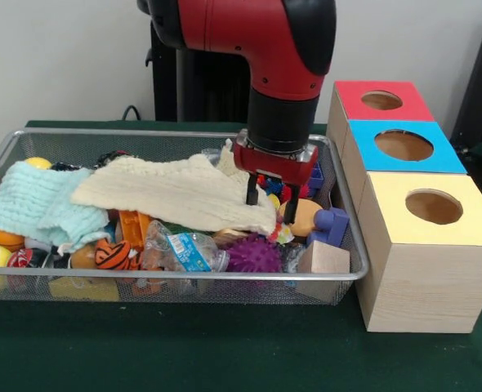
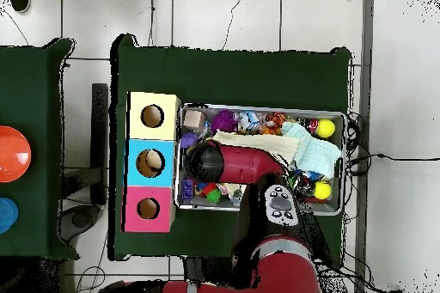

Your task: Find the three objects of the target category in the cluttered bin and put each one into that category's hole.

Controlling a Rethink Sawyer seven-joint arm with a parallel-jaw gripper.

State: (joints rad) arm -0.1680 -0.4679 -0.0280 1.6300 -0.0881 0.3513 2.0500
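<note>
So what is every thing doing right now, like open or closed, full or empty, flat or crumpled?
gripper: open, down in the bin, fingers straddling the cream cloth's edge.
bin: full of jumbled toys.
cream cloth: spread over the toys, rumpled.
light blue cloth: crumpled at one end.
clear plastic bottle: crinkled, lying on its side.
yellow-topped box's hole: open.
blue-topped box's hole: open.
red-topped box's hole: open.

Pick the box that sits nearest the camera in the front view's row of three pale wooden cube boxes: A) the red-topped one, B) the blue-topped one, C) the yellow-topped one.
C: the yellow-topped pale wooden cube box fills the foreground, with the blue-topped box behind it and the red-topped box farthest back, all beside the silver wire mesh bin.
</note>
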